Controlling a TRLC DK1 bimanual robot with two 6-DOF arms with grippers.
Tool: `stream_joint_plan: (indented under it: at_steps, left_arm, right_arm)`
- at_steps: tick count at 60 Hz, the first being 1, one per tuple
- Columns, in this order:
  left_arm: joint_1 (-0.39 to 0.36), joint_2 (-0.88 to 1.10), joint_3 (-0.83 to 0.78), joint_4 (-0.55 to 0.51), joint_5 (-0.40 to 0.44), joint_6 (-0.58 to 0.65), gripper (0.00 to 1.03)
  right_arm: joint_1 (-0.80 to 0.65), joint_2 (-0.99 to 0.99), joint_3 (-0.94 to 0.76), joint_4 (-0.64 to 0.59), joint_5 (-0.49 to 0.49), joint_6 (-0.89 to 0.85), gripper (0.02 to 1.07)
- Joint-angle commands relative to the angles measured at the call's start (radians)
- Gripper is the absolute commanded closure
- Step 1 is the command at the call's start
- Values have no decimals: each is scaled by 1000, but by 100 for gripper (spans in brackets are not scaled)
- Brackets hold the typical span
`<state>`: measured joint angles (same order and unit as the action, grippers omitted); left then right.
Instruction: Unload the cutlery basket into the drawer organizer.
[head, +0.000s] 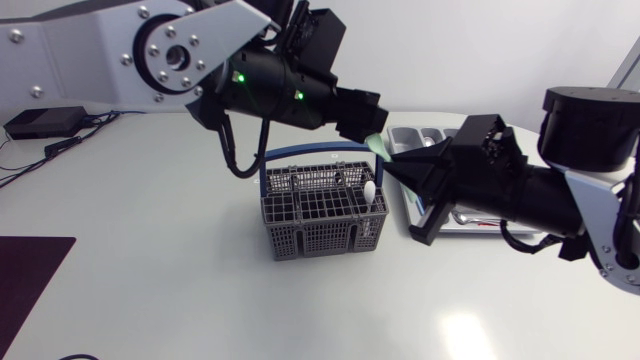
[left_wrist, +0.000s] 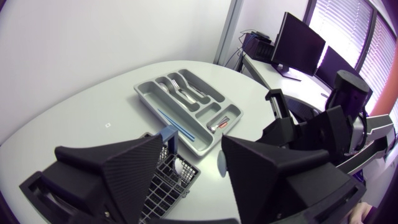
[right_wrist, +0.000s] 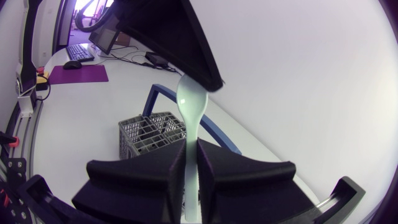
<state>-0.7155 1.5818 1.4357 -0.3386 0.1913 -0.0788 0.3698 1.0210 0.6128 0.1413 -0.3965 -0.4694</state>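
A pale green spoon (head: 377, 146) hangs above the right end of the grey cutlery basket (head: 325, 208), which has a blue handle (head: 300, 152). My right gripper (head: 397, 165) is shut on the spoon's handle (right_wrist: 191, 140); the bowl (right_wrist: 190, 99) points up at my left gripper (head: 370, 128). The left gripper (left_wrist: 194, 155) stands open, with the spoon (left_wrist: 222, 163) just past the tip of one finger. A white utensil (head: 369, 190) stands in the basket (left_wrist: 171, 177). The grey drawer organizer (head: 415, 132) lies behind and under my right arm, with metal cutlery (left_wrist: 183, 93) in its compartments.
In the organizer (left_wrist: 144, 93) lie a thin blue stick (left_wrist: 180, 127) and a red-handled piece (left_wrist: 221, 123). A black box with cables (head: 42, 122) sits at the back left, and a dark mat (head: 30, 272) lies at the left front edge.
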Motion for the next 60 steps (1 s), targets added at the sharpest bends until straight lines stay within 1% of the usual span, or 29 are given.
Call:
stream_joint_plan:
  at_steps: [1,8,14,19,23,27,30,35,37,43,50,53,60]
  left_arm:
    - [28,-39,38,9,-6,-4,9]
    - [50,-55,45,-5,-6,16,9]
    - [51,-52,42,-48,13,53,9]
    - [48,-42,28,-80,56,80,12]
    - [42,-36,9,-99,68,103,12]
    - [28,-32,-12,-99,71,111,12]
    - [21,-26,-26,-99,77,119,12]
    - [4,-13,-44,-99,79,128,13]
    - [1,-5,-50,-97,79,131,15]
    - [-13,20,-67,-89,79,134,16]
    - [-29,38,-92,-74,82,136,16]
    - [-36,46,-100,-69,82,136,16]
    - [-44,64,-109,-59,82,134,16]
  right_arm:
    - [-100,-27,-10,-52,-70,-31,101]
    - [-262,-29,-5,-129,-231,-114,101]
    - [-391,-2,13,-218,-352,-238,101]
    - [-470,30,31,-295,-412,-364,101]
    - [-519,71,53,-353,-443,-462,101]
    - [-560,125,71,-393,-450,-574,101]
    - [-594,172,91,-408,-467,-621,101]
    - [-637,248,133,-476,-472,-758,102]
    - [-655,275,146,-485,-473,-795,102]
    - [-703,360,196,-514,-470,-908,102]
    - [-738,475,283,-612,-449,-1072,102]
    - [-749,521,324,-638,-435,-1114,102]
    - [-764,617,383,-649,-386,-1200,102]
